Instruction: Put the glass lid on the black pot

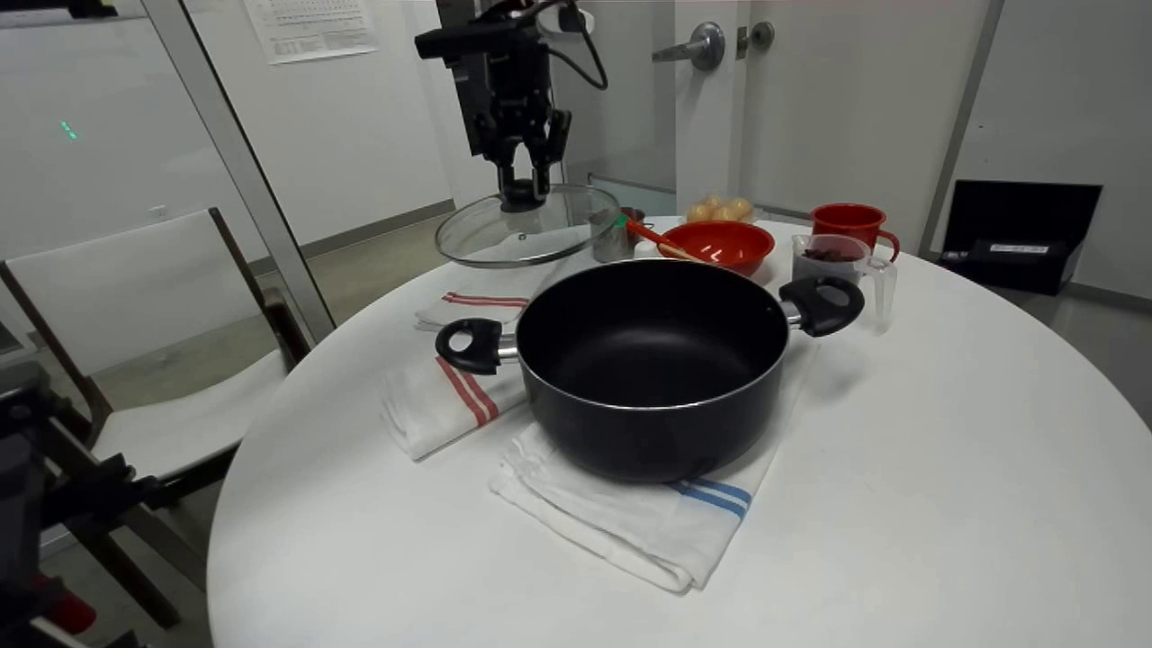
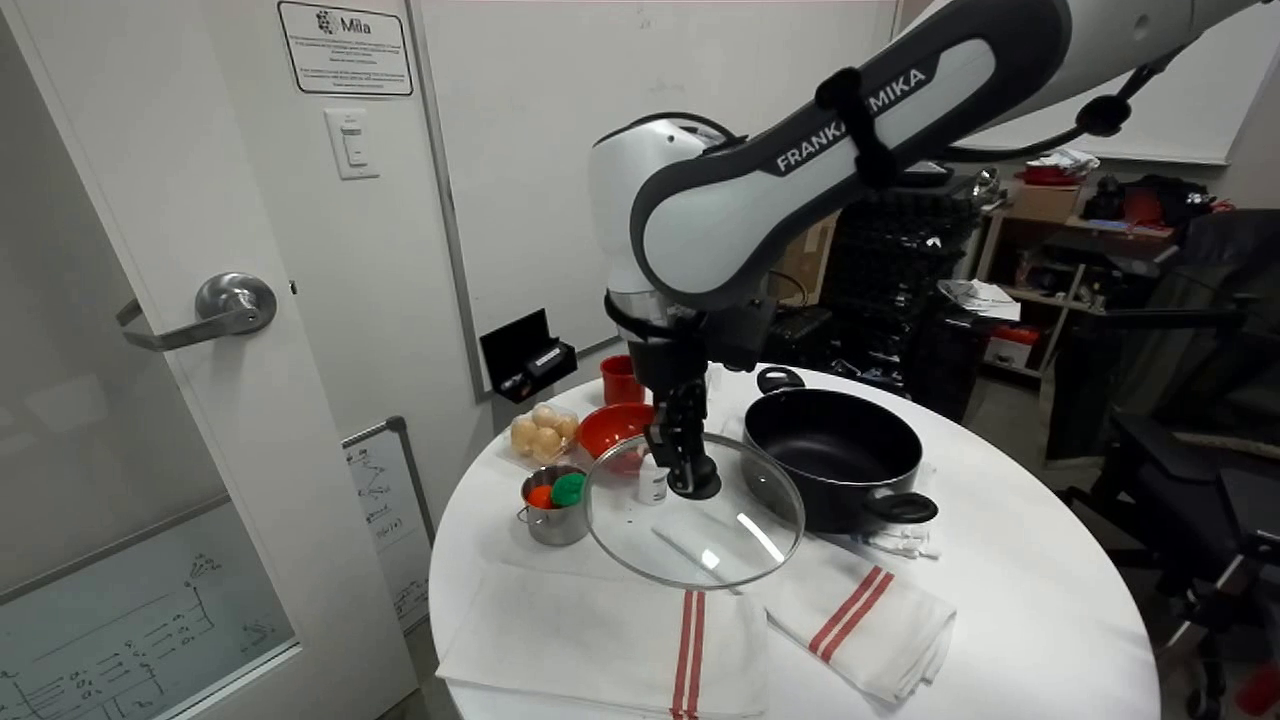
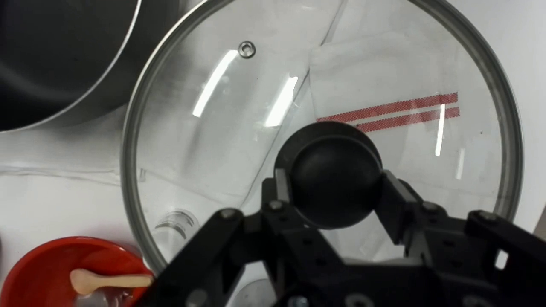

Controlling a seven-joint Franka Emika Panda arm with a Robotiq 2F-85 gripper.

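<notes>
The glass lid (image 1: 481, 236) hangs in the air behind the black pot (image 1: 652, 441) in an exterior view. My gripper (image 1: 525, 183) is shut on the lid's black knob from above. In an exterior view the lid (image 2: 720, 555) is left of the pot (image 2: 830, 500), and its rim overlaps the pot's edge in the picture. The lid looks slightly tilted. In the wrist view the gripper (image 3: 332, 183) has a finger on each side of the knob. There the lid (image 3: 213, 149) is beside the pot (image 3: 55, 64), which is partly cut off. The pot is open and its visible inside is bare.
The pot stands on a white towel with blue stripes (image 1: 630, 531). Red-striped towels (image 2: 860, 620) lie beside it. A red bowl (image 1: 720, 245), a red mug (image 1: 848, 220), a clear measuring cup (image 1: 832, 261), a steel cup (image 2: 556, 522) and eggs (image 2: 545, 432) stand nearby.
</notes>
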